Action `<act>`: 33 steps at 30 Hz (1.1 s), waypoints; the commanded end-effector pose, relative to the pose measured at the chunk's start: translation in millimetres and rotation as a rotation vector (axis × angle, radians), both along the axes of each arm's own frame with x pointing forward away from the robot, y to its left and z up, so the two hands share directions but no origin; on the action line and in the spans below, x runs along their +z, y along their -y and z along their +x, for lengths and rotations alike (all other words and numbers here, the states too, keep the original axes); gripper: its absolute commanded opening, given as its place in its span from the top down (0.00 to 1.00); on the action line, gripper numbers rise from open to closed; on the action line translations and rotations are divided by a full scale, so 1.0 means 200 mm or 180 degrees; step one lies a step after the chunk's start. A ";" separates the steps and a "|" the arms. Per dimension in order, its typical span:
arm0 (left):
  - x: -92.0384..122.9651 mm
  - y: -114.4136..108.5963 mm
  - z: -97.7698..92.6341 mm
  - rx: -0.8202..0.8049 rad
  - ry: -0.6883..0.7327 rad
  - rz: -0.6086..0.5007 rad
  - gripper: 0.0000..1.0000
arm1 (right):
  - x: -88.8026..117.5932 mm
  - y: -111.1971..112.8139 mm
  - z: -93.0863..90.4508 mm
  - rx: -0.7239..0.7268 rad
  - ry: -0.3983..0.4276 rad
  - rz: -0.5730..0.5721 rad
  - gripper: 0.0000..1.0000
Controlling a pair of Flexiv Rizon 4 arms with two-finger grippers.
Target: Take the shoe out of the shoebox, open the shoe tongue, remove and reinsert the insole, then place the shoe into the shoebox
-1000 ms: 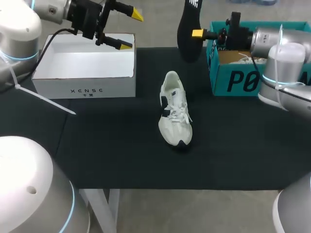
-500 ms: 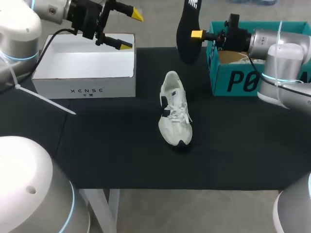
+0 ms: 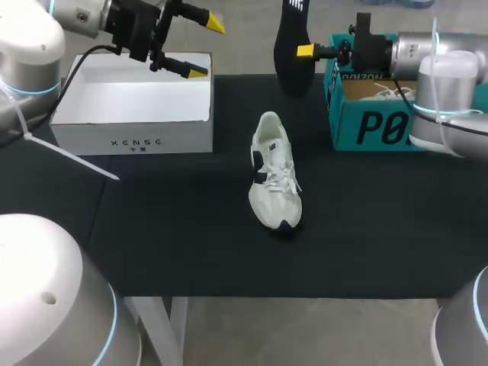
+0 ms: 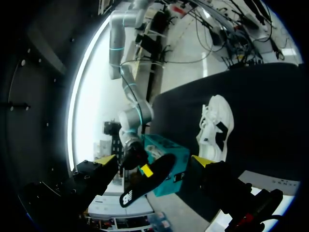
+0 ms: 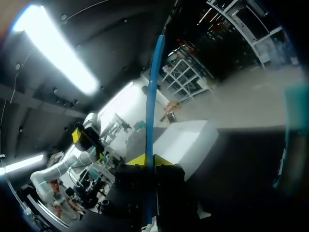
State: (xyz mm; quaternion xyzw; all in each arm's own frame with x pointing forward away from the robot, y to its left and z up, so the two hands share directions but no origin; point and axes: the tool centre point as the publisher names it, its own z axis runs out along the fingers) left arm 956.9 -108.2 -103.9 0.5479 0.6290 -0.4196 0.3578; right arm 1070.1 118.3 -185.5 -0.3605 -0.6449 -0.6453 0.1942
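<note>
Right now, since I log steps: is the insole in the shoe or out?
Out. The right tool grips the black insole in the air, away from the shoe.

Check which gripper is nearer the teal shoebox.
Right. The right gripper, shut on the black insole, is just beside the teal shoebox; the left gripper is open over the white box, well away from it.

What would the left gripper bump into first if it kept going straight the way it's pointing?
Probably the black insole held up by the right gripper, with the teal shoebox behind it. The open left gripper faces them across open air, though depth is unclear.
</note>
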 end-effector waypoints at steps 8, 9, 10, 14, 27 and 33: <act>0.00 0.00 0.00 -0.0008 -0.0001 0.0014 0.00 | -0.05 -0.08 -0.12 -0.0399 0.0596 -0.0597 1.00; 0.00 0.00 0.00 -0.0008 -0.0001 0.0014 0.00 | -0.07 -0.09 -0.12 -0.0432 0.0632 -0.0627 1.00; 0.00 0.00 0.00 -0.0008 -0.0001 0.0014 0.00 | -0.09 -0.10 -0.12 -0.0491 0.0690 -0.0702 1.00; 0.00 0.00 0.00 -0.0008 -0.0001 0.0014 0.00 | -0.13 -0.13 -0.11 -0.0597 0.0750 -0.0622 1.00; 0.00 0.00 0.00 -0.0008 -0.0001 0.0014 0.00 | -0.28 -0.16 -0.13 -0.0686 0.0666 -0.0626 1.00; 0.00 0.00 0.00 -0.0008 -0.0001 0.0014 0.00 | -0.36 -0.16 -0.14 -0.0694 0.0627 -0.0577 1.00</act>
